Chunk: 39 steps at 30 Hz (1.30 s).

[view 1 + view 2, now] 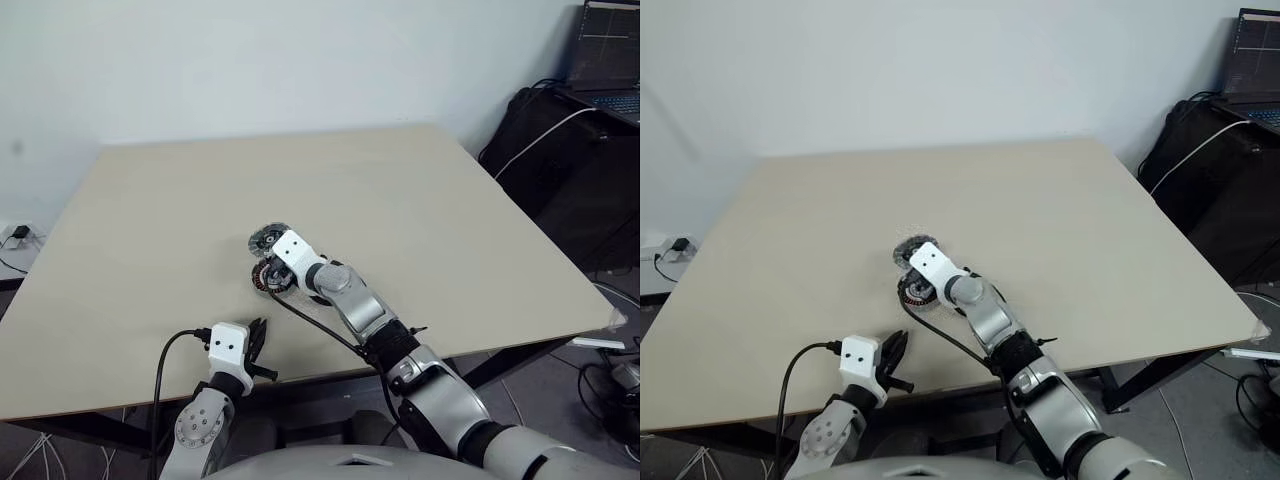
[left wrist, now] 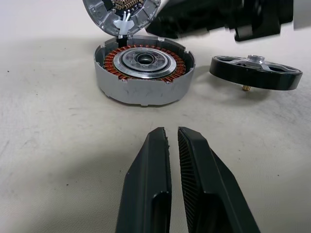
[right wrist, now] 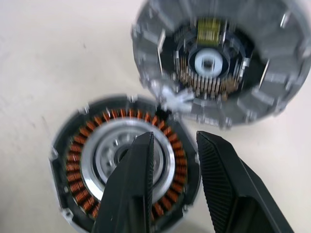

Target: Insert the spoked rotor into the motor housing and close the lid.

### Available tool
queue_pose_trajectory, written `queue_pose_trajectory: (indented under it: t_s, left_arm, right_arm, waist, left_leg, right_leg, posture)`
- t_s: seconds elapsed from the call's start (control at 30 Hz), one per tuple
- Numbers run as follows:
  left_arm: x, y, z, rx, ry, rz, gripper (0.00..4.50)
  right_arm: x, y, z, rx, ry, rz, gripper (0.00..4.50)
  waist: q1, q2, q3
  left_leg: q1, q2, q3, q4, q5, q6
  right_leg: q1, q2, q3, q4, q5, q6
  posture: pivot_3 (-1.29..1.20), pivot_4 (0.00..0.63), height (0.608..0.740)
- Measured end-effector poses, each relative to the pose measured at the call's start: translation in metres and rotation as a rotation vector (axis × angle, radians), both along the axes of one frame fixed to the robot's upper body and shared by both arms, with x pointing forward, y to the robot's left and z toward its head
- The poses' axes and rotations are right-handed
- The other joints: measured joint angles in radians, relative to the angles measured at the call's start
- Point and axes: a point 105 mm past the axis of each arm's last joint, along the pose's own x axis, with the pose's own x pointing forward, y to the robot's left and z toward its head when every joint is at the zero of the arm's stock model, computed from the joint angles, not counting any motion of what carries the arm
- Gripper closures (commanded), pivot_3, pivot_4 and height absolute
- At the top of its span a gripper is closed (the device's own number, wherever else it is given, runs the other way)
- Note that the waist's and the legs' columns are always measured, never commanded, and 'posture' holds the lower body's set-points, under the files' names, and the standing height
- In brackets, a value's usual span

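Rotor lies flat on the table beside the open housing, lid swung up behind it, toward the far edge. Right gripper part-open, empty over the housing; left gripper closed, empty, parked clear.

One wound motor housing, one ribbed lid, one spoked rotor, two grippers, left and right, one table, one laptop.
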Motion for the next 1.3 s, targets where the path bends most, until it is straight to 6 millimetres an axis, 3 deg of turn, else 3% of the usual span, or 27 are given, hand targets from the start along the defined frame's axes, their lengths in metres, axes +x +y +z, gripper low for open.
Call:
queue_pose_trajectory:
  t_s: [0.2,0.5,0.93,1.3]
  left_arm:
    - [0.000,0.000,0.000,-0.001,0.000,0.000,4.08]
    - [0.000,0.000,0.000,-0.003,0.001,0.004,4.08]
    - [0.001,-0.001,-0.001,-0.006,0.001,0.006,4.08]
    - [0.003,-0.002,-0.004,-0.010,0.008,0.001,4.08]
  right_arm:
    - [-0.008,0.010,-0.005,0.000,0.040,0.045,2.98]
    - [-0.010,0.009,-0.021,-0.038,0.112,0.045,2.98]
    - [-0.003,0.009,-0.019,-0.073,0.147,0.033,2.98]
    - [-0.003,-0.003,-0.014,-0.040,0.204,0.052,2.98]
  waist:
    - [0.000,0.000,0.000]
    - [0.000,-0.001,0.001]
    - [0.002,0.000,0.002]
    - [-0.001,0.000,0.002]
  left_leg:
    - [0.000,0.000,0.000,0.000,0.000,0.000]
    - [0.000,0.000,0.000,0.000,0.000,0.000]
    - [0.000,0.000,0.000,0.000,0.000,0.000]
    - [0.000,0.000,0.000,0.000,0.000,0.000]
  right_leg:
    - [0.000,0.000,0.000,0.000,0.000,-0.001]
    - [0.000,-0.001,0.000,0.000,0.000,-0.001]
    - [0.000,-0.001,0.000,0.000,0.001,-0.001]
    - [-0.001,-0.001,0.000,0.000,0.001,-0.001]
  posture:
    - [0.00,0.000,0.740]
    - [0.00,0.000,0.740]
    - [0.00,0.000,0.740]
    - [0.00,0.000,0.740]
